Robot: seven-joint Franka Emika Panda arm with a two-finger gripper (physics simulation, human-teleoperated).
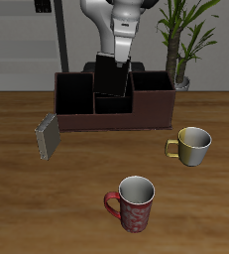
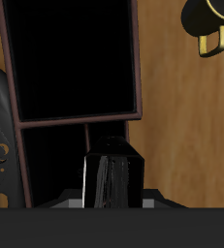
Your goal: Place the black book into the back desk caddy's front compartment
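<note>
**Black book held over the caddy**

Nearest the desk's [image 1: 27, 213] front edge stands a red patterned mug [image 1: 133, 203], upright, its mouth open to the camera. A little farther back, well apart from it, sits a pale gold mug [image 1: 192, 146] with its handle turned toward the desk's middle. At about the same depth, a grey book [image 1: 48, 136] stands upright just before one end of the caddy [image 1: 151, 107].

The caddy runs long and low across the back of the desk, reddish-brown outside, black inside. Above its middle hangs the tool [image 1: 116, 62], clamped on the black book [image 1: 112, 77], which hangs tilted with its lower end at or just inside the caddy's rim; the exact cell cannot be told from outside. In the wrist view the book [image 2: 112, 179] shows end-on over a black-walled cell [image 2: 55, 165], beside the large end section [image 2: 73, 58]. A potted plant [image 1: 183, 35] stands behind.
</note>
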